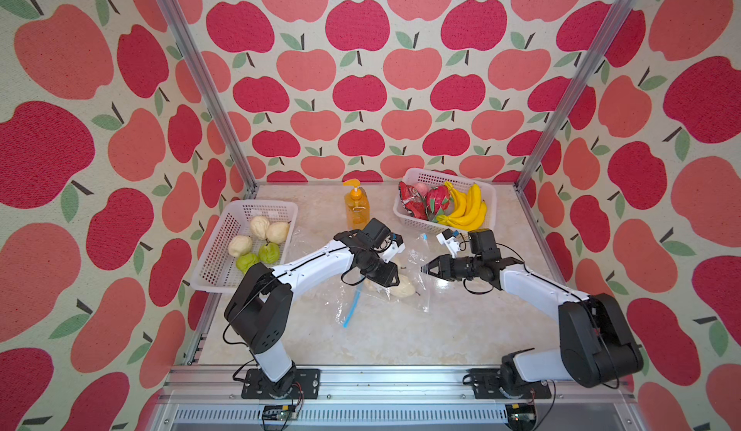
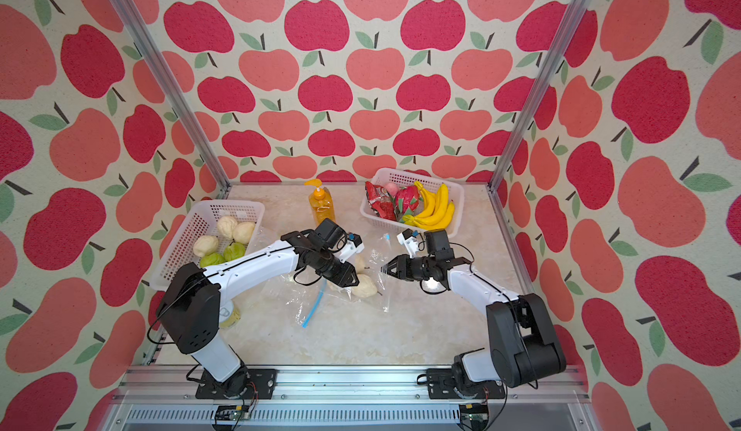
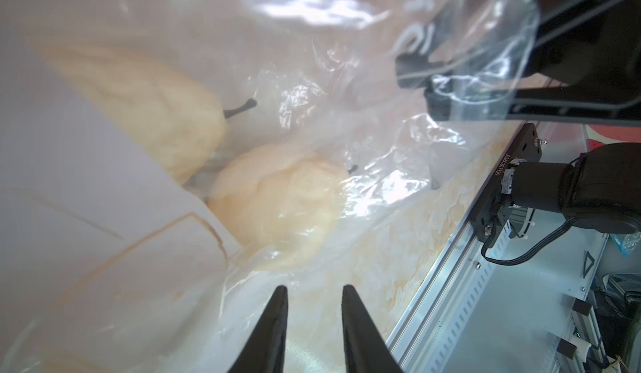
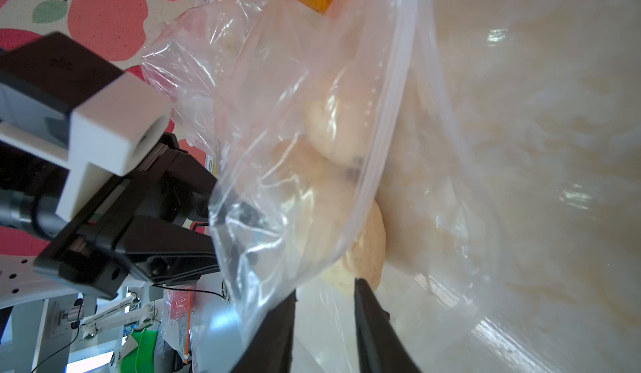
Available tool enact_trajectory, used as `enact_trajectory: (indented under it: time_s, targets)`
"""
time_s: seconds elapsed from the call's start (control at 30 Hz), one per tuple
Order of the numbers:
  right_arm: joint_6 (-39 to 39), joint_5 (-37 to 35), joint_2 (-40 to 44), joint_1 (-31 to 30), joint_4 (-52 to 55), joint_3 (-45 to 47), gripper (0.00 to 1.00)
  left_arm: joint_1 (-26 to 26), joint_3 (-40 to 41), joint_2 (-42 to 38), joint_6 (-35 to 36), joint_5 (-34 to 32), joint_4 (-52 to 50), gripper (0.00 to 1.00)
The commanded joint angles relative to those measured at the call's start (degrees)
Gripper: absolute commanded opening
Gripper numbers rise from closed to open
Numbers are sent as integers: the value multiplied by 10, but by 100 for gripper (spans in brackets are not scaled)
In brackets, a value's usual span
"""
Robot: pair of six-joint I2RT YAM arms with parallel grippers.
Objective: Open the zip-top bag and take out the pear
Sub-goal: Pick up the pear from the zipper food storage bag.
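Just beyond the left gripper (image 3: 314, 288) lies a bagged pear (image 3: 277, 208).

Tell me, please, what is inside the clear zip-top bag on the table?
Inside the zip-top bag lie at least two pale pears, close together. The left arm covers part of the bag from above, so more may be hidden.
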State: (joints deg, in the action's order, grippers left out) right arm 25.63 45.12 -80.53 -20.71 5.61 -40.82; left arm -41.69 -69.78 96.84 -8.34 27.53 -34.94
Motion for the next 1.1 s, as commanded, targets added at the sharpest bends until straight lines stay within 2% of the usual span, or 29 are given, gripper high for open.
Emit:
enact_trajectory:
  time_s: [0.0,0.07,0.33,0.43,0.6,0.87,1.07]
  targets:
    - [-25,2,-3,-22,42,-17,56,-4,20,-9,-27,-22,-7,25]
    - [-34,-15,-16,-40,53,-27,60,-4,31,-6,-33,-20,0,21]
    - [-10,-62,-49,-76,37,-37,67,-5,66,28,-42,-28,49,15]
    - [-17,-105,-54,-89,48,-35,70,-8,75,35,-47,-25,71,14]
    - [-1,-125,-67,-105,14,-22,76,-9,73,52,-53,-18,98,14]
    - [39,-208,-112,-152,16,-59,80,-12,62,87,-57,-9,115,14]
    - [78,-226,-142,-173,-17,-67,81,-11,61,98,-57,-1,124,14]
